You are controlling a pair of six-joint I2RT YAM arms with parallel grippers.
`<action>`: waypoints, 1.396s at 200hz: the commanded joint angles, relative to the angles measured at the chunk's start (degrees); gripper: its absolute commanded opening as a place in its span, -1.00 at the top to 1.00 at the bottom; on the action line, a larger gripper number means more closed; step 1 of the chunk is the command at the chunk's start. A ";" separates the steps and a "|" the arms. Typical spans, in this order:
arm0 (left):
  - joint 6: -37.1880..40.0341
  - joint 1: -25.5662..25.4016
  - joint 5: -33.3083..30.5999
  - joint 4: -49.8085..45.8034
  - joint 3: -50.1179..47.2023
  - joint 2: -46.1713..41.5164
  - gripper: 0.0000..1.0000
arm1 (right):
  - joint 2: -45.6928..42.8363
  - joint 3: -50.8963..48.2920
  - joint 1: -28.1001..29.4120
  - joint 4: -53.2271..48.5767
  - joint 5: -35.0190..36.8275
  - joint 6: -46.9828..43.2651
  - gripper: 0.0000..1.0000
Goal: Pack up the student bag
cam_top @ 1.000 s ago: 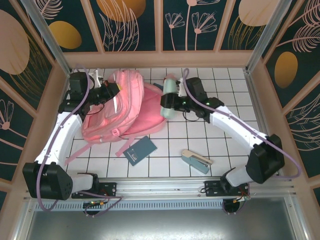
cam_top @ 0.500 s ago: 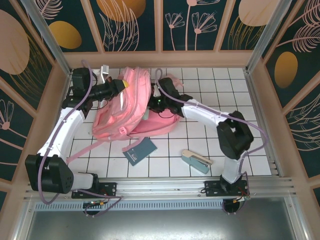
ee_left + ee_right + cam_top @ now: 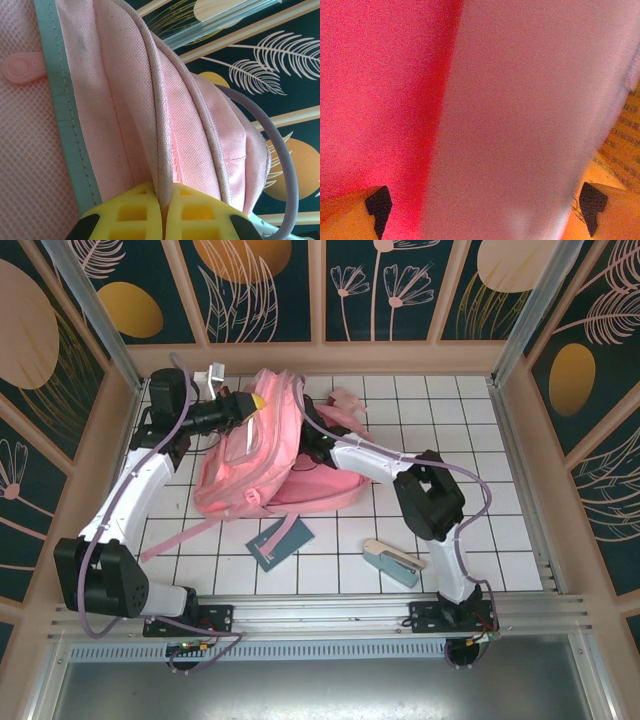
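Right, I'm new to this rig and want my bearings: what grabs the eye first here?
The large pink fabric backpack at the back of the white tiled table, its edge pinched in the left arm's yellow fingers. The right arm reaches into it; a navy notebook and a teal-and-beige stapler lie nearer.

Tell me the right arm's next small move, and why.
Probably draw the right gripper straight back out of the bag. Its jaws stand wide, with a gap beside the pale item between them, so that looks released, and the left gripper pinches the bag's edge, holding it up.
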 commanded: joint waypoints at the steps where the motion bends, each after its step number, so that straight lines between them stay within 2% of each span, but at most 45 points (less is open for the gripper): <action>1: 2.94 -0.62 4.15 9.49 5.93 -1.60 1.00 | -3.05 -1.82 0.75 1.19 1.24 -2.76 -0.98; 42: 6.01 -0.56 1.38 4.90 7.43 -0.96 1.00 | -7.62 -6.99 -1.03 1.89 1.06 -6.20 -0.97; 62: 7.05 -0.38 -0.45 3.39 7.34 -1.35 1.00 | -10.92 -11.41 -1.99 5.62 -0.51 -6.47 -0.97; 123: 7.99 2.44 -7.22 -1.17 5.25 -3.43 1.00 | -19.21 -18.93 -5.69 7.38 -1.05 -9.65 -0.93; 178: 7.66 5.02 -20.80 -6.34 1.69 -7.25 1.00 | -32.41 -23.91 -6.64 -6.71 9.15 -24.49 -0.88; 208: 8.49 5.16 -26.47 -6.22 -0.57 -9.44 1.00 | -40.58 -28.19 -6.43 -21.06 17.13 -32.50 -0.86; 239: 5.99 5.33 -35.09 -1.65 -5.17 -11.72 1.00 | -44.05 -30.94 -5.10 -36.97 23.59 -35.30 -0.88; 254: 5.09 5.38 -36.10 1.06 -7.30 -12.07 1.00 | -44.11 -31.84 -4.21 -42.54 22.63 -36.99 -0.90; 279: 4.72 5.33 -32.52 4.76 -10.41 -11.02 1.00 | -41.53 -31.26 -0.02 -51.13 24.66 -40.17 -0.97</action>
